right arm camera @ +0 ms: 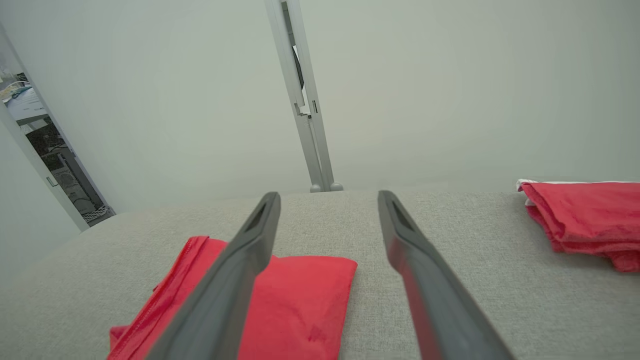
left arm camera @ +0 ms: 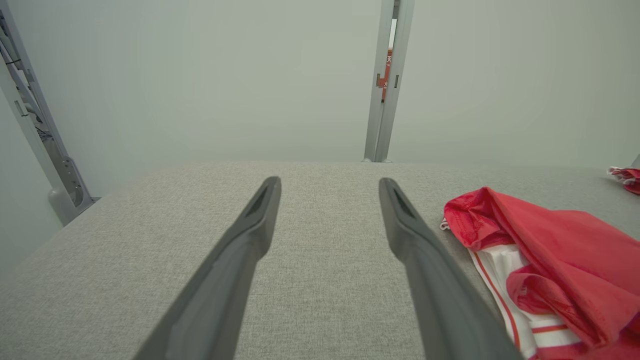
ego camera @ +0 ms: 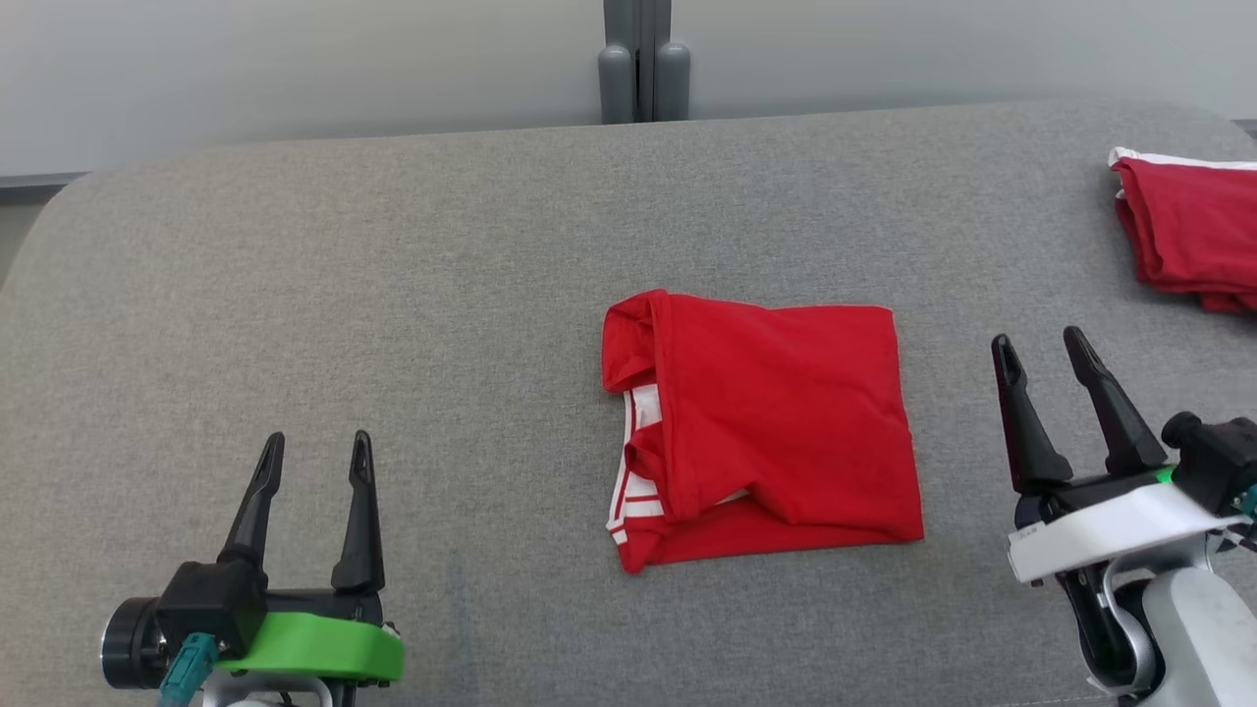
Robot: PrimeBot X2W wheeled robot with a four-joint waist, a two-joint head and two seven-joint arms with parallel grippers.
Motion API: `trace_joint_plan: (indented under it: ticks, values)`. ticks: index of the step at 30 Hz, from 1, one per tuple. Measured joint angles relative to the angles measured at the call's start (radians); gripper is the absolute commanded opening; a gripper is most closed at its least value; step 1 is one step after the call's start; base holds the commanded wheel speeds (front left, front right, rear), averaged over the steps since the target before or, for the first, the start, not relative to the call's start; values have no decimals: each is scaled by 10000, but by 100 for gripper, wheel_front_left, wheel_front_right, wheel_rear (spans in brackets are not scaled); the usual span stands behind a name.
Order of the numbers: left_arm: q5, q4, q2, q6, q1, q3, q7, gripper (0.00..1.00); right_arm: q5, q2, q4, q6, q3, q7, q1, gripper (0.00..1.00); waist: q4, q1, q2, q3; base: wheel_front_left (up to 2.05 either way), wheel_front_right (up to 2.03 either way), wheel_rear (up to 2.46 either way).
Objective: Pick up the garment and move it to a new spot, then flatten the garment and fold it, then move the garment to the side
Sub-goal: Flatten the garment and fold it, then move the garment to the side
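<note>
On your grey table (ego camera: 295, 295), the red garment (ego camera: 766, 422) lies folded at the centre, so folding looks done. Your left pincer (ego camera: 318, 442) and right pincer (ego camera: 1038, 341) stand spread, empty, either side; next, pinch an edge and shift it aside.

Soft, even, bright light fills all three views; the folded red garment (ego camera: 776, 422) throws only a thin, faint shadow on the grey fabric surface (ego camera: 393, 295). In the wrist views the near fingers (left arm camera: 235, 280) look slightly blurred, and the wide lens slants the metal frame (left arm camera: 30, 115) at the edge.
</note>
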Motion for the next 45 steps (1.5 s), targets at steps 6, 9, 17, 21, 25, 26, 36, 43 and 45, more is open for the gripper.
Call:
trace_joint_plan:
  ticks: [6, 9, 17, 21, 25, 26, 36, 43, 45]
  values:
    - [226, -6, 0, -54, 130, 232, 0, 100, -244, 320, -443, 0, -499, -27, 738, 100, -77, 0, 0, -158, 0, 0, 0]
    - [240, -8, 0, -98, 152, 339, 0, 100, -278, 428, -627, 0, -665, -27, 1048, 100, -70, 0, 0, -253, 0, 0, 0]
    - [336, 13, 0, -130, 401, 495, 0, 100, -698, 763, -943, 0, -696, -27, 1729, 100, 8, 0, 0, -569, 0, 0, 0]
    - [393, 77, 0, -140, 547, 566, 0, 100, -867, 947, -1030, 0, -629, 21, 1932, 100, 59, 0, 0, -715, 0, 0, 0]
    - [422, 94, 2, -174, 615, 591, 0, 100, -970, 995, -1047, 0, -571, 82, 2075, 100, 108, 0, 0, -816, 0, 0, 0]
    - [451, 96, 6, -180, 635, 594, 0, 100, -1022, 993, -1043, 0, -571, 107, 2104, 100, 122, 0, 0, -834, 0, 0, 0]
    - [545, 96, 33, -205, 734, 608, 0, 100, -1246, 1022, -1108, 0, -585, 213, 2164, 100, 193, 0, 0, -863, 0, 0, 0]
    - [554, 56, 50, -211, 756, 648, 0, 100, -1371, 1057, -1131, 0, -552, 286, 2221, 100, 171, 0, 0, -885, 0, 0, 0]
    - [556, 52, 50, -213, 763, 648, 0, 100, -1373, 1058, -1131, 0, -552, 288, 2230, 100, 164, 0, 0, -882, 0, 0, 0]
